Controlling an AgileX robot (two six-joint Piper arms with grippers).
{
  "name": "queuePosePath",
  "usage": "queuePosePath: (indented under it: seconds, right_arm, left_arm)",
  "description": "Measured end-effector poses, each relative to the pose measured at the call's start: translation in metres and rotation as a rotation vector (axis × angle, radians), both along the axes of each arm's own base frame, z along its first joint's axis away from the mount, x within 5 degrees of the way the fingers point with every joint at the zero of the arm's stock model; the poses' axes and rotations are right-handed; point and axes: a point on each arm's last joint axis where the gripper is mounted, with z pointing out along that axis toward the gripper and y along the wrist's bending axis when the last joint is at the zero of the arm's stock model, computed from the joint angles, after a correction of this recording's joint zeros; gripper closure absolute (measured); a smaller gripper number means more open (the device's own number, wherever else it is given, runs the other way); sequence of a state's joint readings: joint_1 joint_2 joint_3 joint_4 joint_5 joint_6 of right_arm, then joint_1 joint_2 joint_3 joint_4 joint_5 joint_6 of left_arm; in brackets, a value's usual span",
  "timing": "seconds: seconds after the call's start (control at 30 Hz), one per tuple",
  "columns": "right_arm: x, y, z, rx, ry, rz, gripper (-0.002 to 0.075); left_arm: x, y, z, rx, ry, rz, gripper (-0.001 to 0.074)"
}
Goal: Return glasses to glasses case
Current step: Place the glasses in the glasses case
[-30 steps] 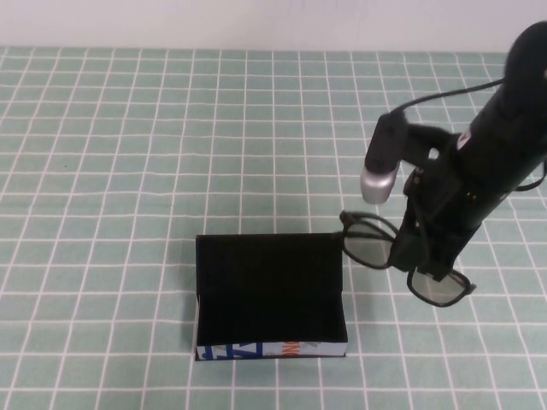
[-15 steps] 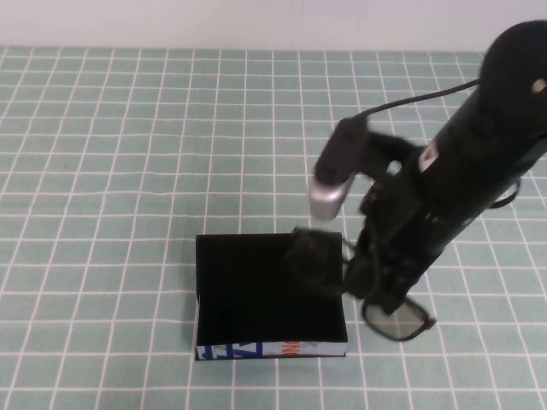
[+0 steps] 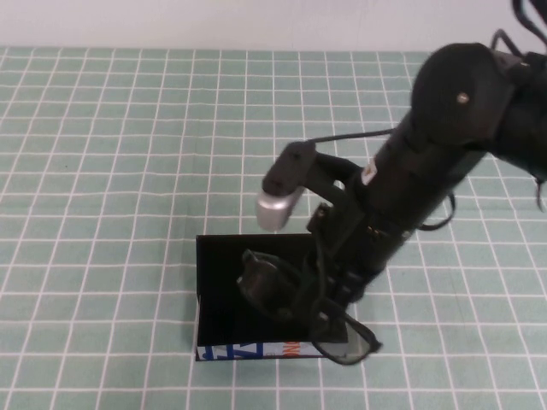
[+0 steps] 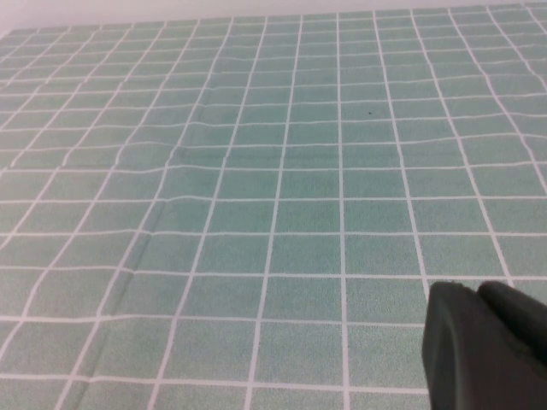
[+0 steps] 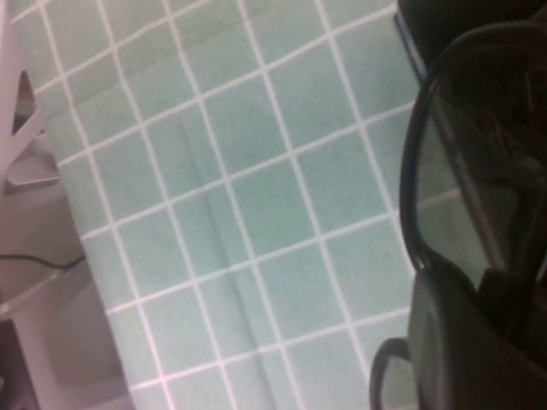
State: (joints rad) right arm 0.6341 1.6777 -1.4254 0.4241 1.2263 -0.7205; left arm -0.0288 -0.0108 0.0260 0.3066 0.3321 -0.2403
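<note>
The glasses case (image 3: pixel 224 266) lies open on the green checked cloth, black lining up, its white printed front edge (image 3: pixel 248 350) facing the near side. My right gripper (image 3: pixel 323 301) hangs over the case's right half, shut on the glasses (image 3: pixel 263 286) near their middle. The black frame is tilted: one lens is over the case's interior, the other lens (image 3: pixel 350 340) pokes past the front right corner. In the right wrist view a lens (image 5: pixel 453 201) and a case corner (image 5: pixel 444 26) show beside my right gripper (image 5: pixel 491 337). My left gripper (image 4: pixel 480 297) is shut over bare cloth, away from both.
The green cloth with white grid lines (image 3: pixel 111 171) covers the whole table, up to a pale wall at the back. The right arm's silver wrist camera (image 3: pixel 278 209) sits above the case's back edge. A white stand (image 5: pixel 26 162) shows beyond the cloth's edge.
My right arm has carried the glasses leftward and nearer, from beside the case's right side to above the case. The case has stayed put.
</note>
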Motion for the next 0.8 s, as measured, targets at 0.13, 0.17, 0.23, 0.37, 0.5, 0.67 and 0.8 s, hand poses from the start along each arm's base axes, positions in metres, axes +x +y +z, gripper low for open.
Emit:
queuePosePath:
  seconds: [0.13, 0.17, 0.23, 0.37, 0.5, 0.67, 0.8]
  right_arm:
    - [0.011, 0.008, 0.001, 0.011, -0.015, 0.001, 0.0696]
    - [0.014, 0.01, 0.001, 0.012, -0.017, 0.001, 0.0696]
    - [0.018, 0.014, -0.001, 0.014, -0.012, 0.002, 0.0696]
    - [0.02, 0.025, -0.015, -0.007, 0.012, 0.021, 0.0696]
    - [0.014, 0.036, -0.025, -0.027, 0.032, 0.055, 0.0696]
    - [0.019, 0.038, -0.039, -0.08, 0.031, 0.068, 0.0696]
    - [0.025, 0.038, -0.051, -0.127, 0.01, 0.106, 0.0697]
  left_arm:
    - [0.0, 0.0, 0.0, 0.0, 0.0, 0.0, 0.0737]
    - [0.0, 0.0, 0.0, 0.0, 0.0, 0.0, 0.0737]
    - [0.0, 0.0, 0.0, 0.0, 0.0, 0.0, 0.0737]
    - [0.0, 0.0, 0.0, 0.0, 0.0, 0.0, 0.0737]
    - [0.0, 0.0, 0.0, 0.0, 0.0, 0.0, 0.0737]
    - [0.0, 0.0, 0.0, 0.0, 0.0, 0.0, 0.0737]
    - [0.0, 0.0, 0.0, 0.0, 0.0, 0.0, 0.0737]
